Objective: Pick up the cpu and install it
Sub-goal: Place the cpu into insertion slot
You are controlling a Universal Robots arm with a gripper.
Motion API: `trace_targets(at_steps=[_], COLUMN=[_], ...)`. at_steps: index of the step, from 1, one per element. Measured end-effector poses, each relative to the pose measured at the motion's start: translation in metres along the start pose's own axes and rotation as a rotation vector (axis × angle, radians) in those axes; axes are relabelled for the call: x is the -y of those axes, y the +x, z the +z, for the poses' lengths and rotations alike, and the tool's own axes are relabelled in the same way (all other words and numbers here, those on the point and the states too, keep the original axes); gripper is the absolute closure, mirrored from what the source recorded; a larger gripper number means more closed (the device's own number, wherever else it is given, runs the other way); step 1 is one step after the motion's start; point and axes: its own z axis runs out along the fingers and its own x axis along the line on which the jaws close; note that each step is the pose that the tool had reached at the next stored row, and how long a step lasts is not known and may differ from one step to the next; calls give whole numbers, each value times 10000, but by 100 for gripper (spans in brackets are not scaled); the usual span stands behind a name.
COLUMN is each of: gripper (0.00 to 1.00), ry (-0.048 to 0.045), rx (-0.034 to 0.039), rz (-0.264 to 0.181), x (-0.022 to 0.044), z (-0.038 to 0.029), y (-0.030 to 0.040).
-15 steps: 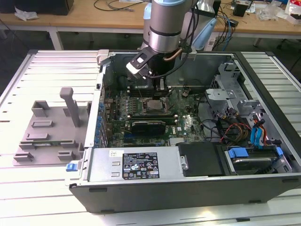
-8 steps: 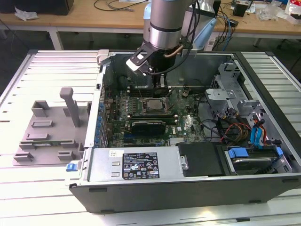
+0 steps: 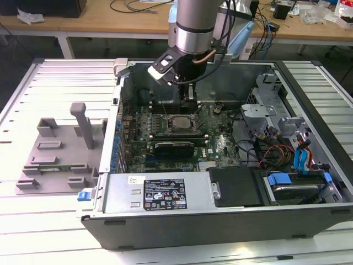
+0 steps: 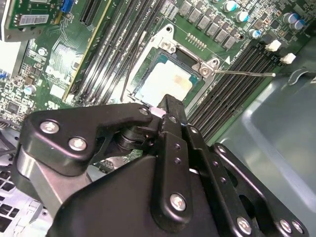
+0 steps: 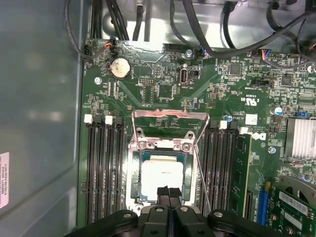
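First wrist view shows you the small flat square silvery cpu [image 5: 160, 173] lying in the metal socket frame [image 5: 133, 165]. The black gripper [image 5: 168, 190] hangs just over it, jaws pressed together. Go gently, and check the corners sit flat.

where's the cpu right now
In the first wrist view the flat square silvery-grey cpu sits in the open socket on the green motherboard, between the black memory slots, close to the black gripper; in the exterior view it's under the arm.

Cpu [image 5: 160, 173] in mobo socket [image 5: 132, 170], pincer [image 5: 168, 189] just above
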Motion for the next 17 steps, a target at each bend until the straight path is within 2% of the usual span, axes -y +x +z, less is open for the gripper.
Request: trace_targets(at_steps=[8, 10, 15, 17], gripper=[89, 89, 89, 89], ry=[0, 0, -1, 0], rx=[0, 0, -10, -10], rz=[0, 0, -3, -3], x=[5, 7, 6, -26], z=[-153, -218, -230, -231], y=[-4, -6, -4, -6])
